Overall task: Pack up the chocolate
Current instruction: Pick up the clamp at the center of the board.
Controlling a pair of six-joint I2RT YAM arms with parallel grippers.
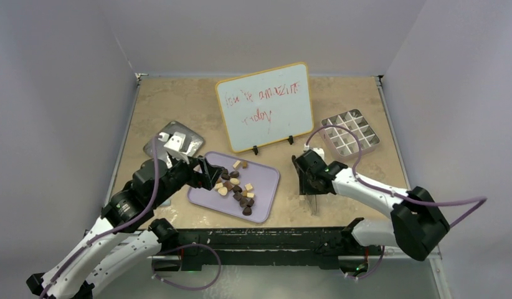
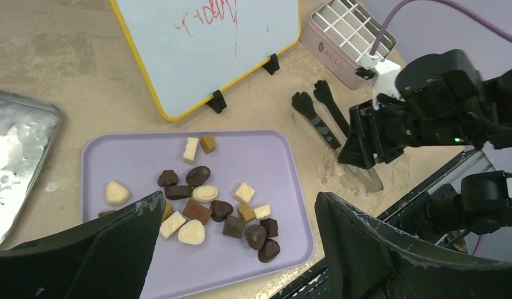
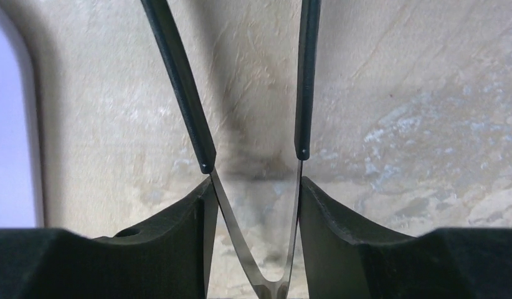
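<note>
"You're amazing today" on whiteboard; left pincer wide over chocolate, right pincer tight on tongs.

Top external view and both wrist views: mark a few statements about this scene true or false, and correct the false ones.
1. The gridded box already holds chocolate. False: no piece shows in its cells.
2. All the chocolate lies on the lavender tray. True.
3. The left gripper is open and holds nothing. True.
4. The tongs lie on the tray. False: they lie on the table to the right of the tray, with the right gripper closed on their metal arms.
5. The whiteboard lies flat. False: it stands propped on small black feet behind the tray.
</note>
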